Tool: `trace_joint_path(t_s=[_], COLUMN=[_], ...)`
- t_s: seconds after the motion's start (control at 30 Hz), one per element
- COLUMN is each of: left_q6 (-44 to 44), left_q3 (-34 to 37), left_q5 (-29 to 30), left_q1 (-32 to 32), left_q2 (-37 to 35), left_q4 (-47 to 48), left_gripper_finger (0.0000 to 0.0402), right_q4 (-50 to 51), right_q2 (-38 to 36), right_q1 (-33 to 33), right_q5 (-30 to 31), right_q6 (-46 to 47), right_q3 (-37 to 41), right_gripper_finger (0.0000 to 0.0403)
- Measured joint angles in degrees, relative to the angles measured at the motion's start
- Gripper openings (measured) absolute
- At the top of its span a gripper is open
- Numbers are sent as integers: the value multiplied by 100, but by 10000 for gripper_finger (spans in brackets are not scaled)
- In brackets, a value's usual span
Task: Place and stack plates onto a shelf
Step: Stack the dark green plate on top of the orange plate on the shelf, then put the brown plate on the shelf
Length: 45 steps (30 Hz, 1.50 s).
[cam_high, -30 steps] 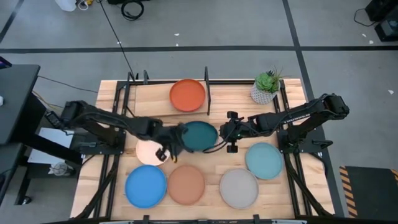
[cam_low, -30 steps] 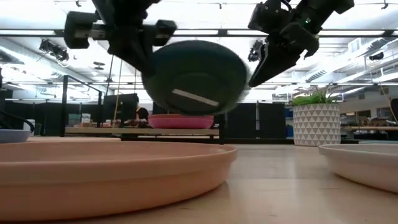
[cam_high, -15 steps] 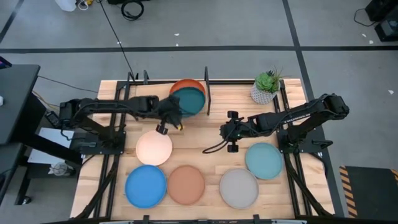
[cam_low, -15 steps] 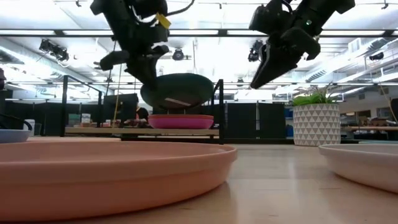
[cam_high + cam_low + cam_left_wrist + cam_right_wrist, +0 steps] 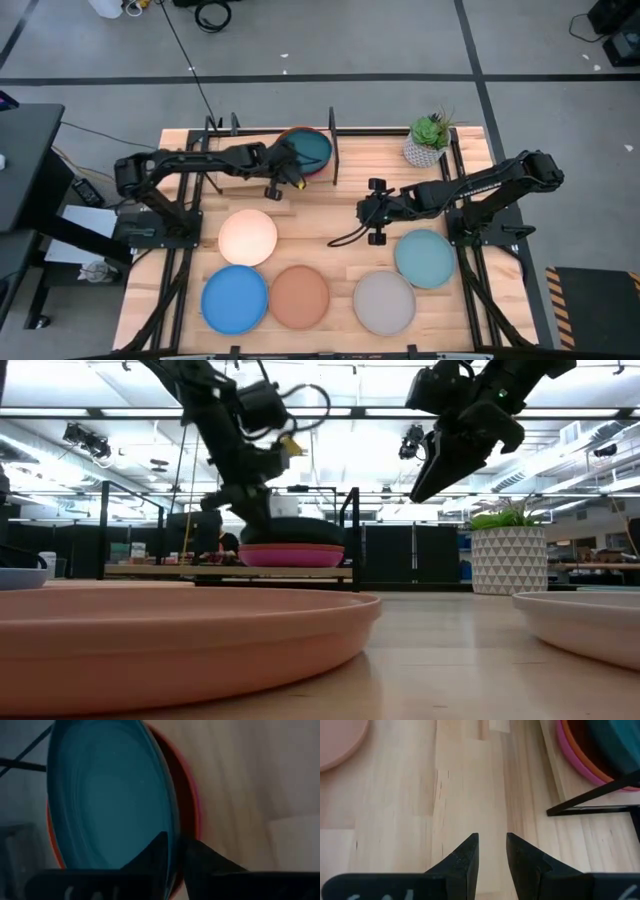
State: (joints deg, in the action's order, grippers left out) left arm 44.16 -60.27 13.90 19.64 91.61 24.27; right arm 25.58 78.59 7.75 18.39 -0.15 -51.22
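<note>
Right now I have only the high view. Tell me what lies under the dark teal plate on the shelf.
Observer: In the low view, the dark teal plate tops a stack that has a magenta plate at the bottom, on the shelf.
Operator: Report the left grip.
Observer: In the left wrist view, the left gripper pinches the dark teal plate's rim, and an orange plate shows just beneath it.
Operator: Now the right arm.
Observer: In the right wrist view, the right gripper is open and holds nothing, over bare tabletop.
</note>
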Motion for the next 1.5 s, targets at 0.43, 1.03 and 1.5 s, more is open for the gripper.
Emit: trace_joint_path(t_s=[0.43,1.03,1.5], left_q6=[-1194,-5635,-10282], left_q3=[-229,-210,-255], left_q5=[-495,-1496,-728], left_q1=[-524,-4335,-5525], left_q2=[-744,40,191], left_q4=[539,543,715], left_gripper_finger=[187,152,142], right_q4=[229,-715,-1770], right_q2=[0,0,0], right_q1=[17,74,654], right_q5=[-12,-315,267], right_q6=[19,315,163], right_q3=[2,577,742], right_gripper_finger=[105,105,105])
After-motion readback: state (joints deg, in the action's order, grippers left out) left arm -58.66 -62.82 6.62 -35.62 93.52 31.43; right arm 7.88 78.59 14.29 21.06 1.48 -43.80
